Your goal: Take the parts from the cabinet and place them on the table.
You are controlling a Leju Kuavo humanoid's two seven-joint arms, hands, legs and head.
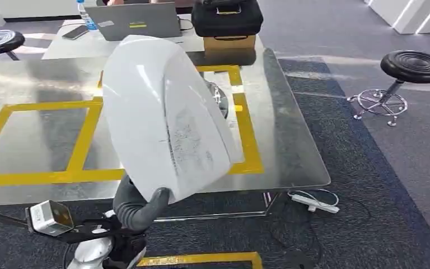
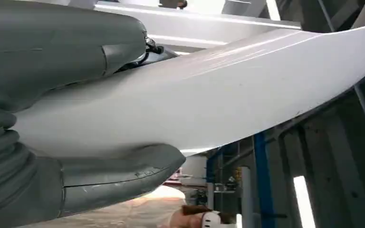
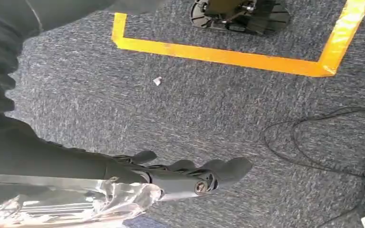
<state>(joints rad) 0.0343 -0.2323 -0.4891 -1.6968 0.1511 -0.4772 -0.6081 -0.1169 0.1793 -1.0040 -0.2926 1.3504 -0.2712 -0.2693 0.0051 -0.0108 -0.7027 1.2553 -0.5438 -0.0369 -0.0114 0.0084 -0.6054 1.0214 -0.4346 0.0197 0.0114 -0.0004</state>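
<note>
White curved part (image 1: pixel 165 115) in left robot hand (image 1: pixel 145 207), long axis upright over table (image 1: pixel 291 140)

white part (image 1: pixel 165 115) hides table's (image 1: pixel 291 145) middle and metal piece (image 1: pixel 219 100) behind; laptop (image 1: pixel 140 19) cut off at edge.

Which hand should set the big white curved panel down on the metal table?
Left. The left hand already grips the big white curved panel at its lower edge, held above the metal table with yellow tape. The right hand hangs over the grey carpet, empty, with clear plastic wrap around its outside.
</note>
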